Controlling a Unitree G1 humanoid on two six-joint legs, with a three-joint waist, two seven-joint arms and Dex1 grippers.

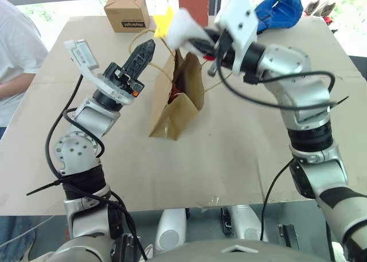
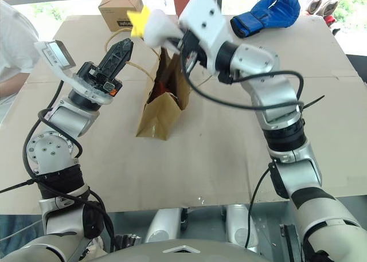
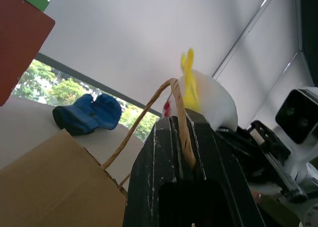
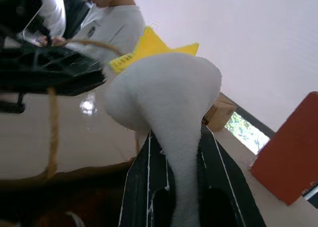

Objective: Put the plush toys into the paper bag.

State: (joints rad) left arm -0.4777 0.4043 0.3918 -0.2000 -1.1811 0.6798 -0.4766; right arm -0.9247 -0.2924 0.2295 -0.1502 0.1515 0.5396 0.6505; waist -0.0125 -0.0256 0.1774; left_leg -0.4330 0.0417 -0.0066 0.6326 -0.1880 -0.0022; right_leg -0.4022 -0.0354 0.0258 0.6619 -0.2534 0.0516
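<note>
— Both arms rose from the near edge, didn't they? What was each one doing?

— Yes. On the left, the left gripper was shut on a handle of the paper bag, holding the loop up so the mouth gaped. On the right, the right gripper was clamped on the white plush toy, the one with the yellow crest, pinching it by its narrow lower part.

— And where was that toy, relative to the bag?

— Above the bag's open mouth, just on the far side of it, not yet inside. The bag stood near the middle of the table, tilted, its opening turned up and to the far side.

— Was anything in the bag already?

— Something brown and reddish showed in the opening. It looked like the other plush toy, though too little of it was visible to be sure.

— So how far along was the job?

— Roughly half done, by that reading: one toy apparently in, the white one left to lower and release. The cardboard box and blue boxing glove lay at the far edge, untouched.
</note>
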